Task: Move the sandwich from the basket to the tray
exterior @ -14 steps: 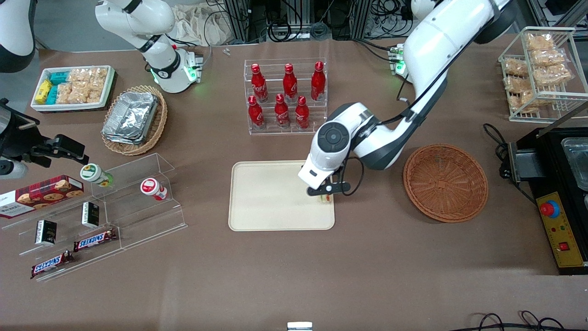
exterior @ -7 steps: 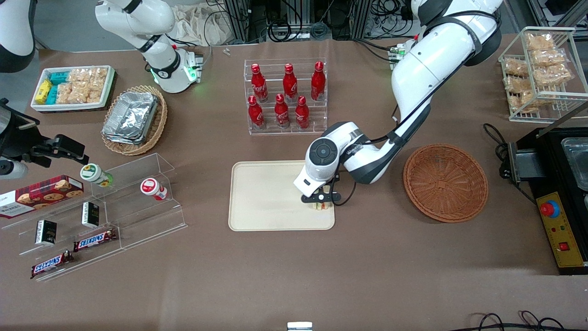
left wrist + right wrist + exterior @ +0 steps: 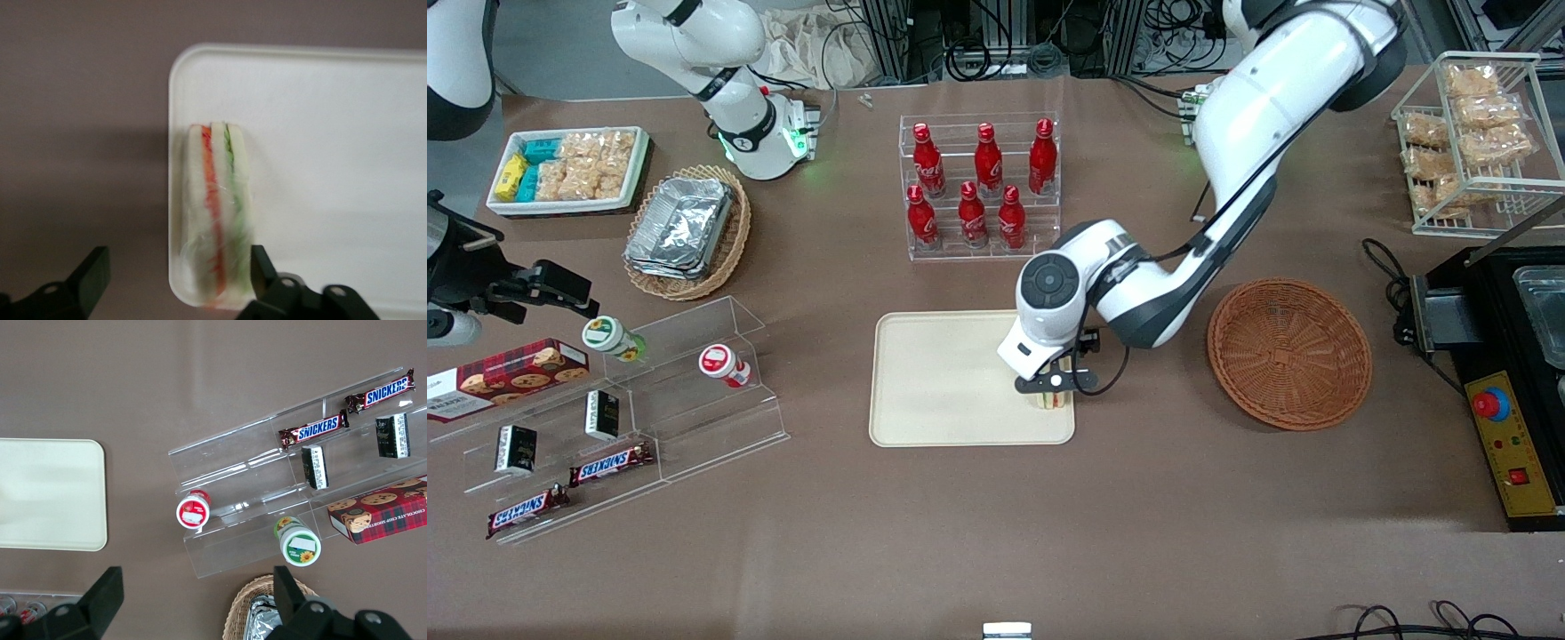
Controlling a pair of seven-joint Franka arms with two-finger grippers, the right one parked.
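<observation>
The sandwich (image 3: 1052,400) lies on the cream tray (image 3: 943,382), close to the tray's edge at the working arm's end. In the left wrist view the sandwich (image 3: 217,213) shows pale bread with red, orange and green stripes, resting by the tray's rim (image 3: 175,133). My left gripper (image 3: 1052,385) hovers just above it, open, and it holds nothing. Its fingers (image 3: 260,263) stand apart on either side of the sandwich, and the gripper (image 3: 177,257) is centred over its end. The reddish-brown round basket (image 3: 1289,353) sits empty beside the tray, toward the working arm's end.
A clear rack of red bottles (image 3: 978,187) stands farther from the camera than the tray. Clear shelves with snacks (image 3: 605,418), a tan basket of foil trays (image 3: 687,231) and a white snack bin (image 3: 569,169) lie toward the parked arm's end. A black device (image 3: 1507,382) sits past the round basket.
The gripper came down onto the tray with the sandwich, opened and let it go, then lifted slightly. The sandwich now rests on the tray.
</observation>
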